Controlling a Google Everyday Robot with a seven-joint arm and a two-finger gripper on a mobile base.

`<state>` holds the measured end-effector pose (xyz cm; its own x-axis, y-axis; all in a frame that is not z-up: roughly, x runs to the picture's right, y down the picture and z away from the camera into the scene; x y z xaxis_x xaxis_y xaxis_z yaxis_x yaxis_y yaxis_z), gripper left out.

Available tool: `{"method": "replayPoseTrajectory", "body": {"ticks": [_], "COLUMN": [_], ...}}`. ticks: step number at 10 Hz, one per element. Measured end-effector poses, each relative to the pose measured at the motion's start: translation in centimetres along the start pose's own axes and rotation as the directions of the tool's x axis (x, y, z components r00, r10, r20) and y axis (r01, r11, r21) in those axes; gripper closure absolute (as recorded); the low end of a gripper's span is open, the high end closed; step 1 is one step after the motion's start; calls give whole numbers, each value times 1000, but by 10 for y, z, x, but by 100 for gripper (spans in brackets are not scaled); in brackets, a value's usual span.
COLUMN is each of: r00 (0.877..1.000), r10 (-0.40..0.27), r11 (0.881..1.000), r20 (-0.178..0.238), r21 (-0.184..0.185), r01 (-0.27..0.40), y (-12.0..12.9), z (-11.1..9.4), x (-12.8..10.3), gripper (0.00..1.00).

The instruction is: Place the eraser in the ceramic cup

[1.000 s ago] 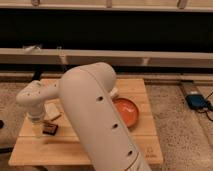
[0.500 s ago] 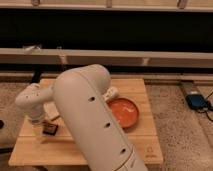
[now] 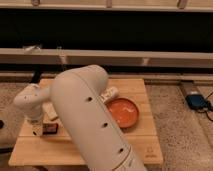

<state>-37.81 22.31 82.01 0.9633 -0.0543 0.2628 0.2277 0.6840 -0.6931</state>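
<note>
A pale wooden table (image 3: 145,145) stands on a speckled floor. The robot's bulky cream arm (image 3: 90,125) rises from the near edge and bends left, covering much of the tabletop. Its gripper (image 3: 36,131) points down at the table's near-left part — whether it is open or closed cannot be told. The eraser (image 3: 50,129) lies flat on the wood just right of it, seemingly touching it. A pale block (image 3: 50,111) sits just behind. Farther right rests an orange bowl (image 3: 123,113), with a white bottle-like object (image 3: 110,93) lying at its far-left rim — a dark wall runs behind.
</note>
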Motion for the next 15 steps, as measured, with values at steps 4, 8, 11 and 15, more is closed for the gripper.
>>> {"method": "replayPoseTrajectory", "body": {"ticks": [4,8,11,15], "r00": [997,972,941,894], "r10": [-28,-55,-54,-7], "r11": [998,986,968,939], "r20": [71,227,335,448], "r21": [62,168,250,310], "r01": [24,16,-33,-148], "y": [-6,-20,-54,-109], "z": [-37,-139,-207,-243], "x": [-12,-15,8,62], "gripper": [100,100,100,100]}}
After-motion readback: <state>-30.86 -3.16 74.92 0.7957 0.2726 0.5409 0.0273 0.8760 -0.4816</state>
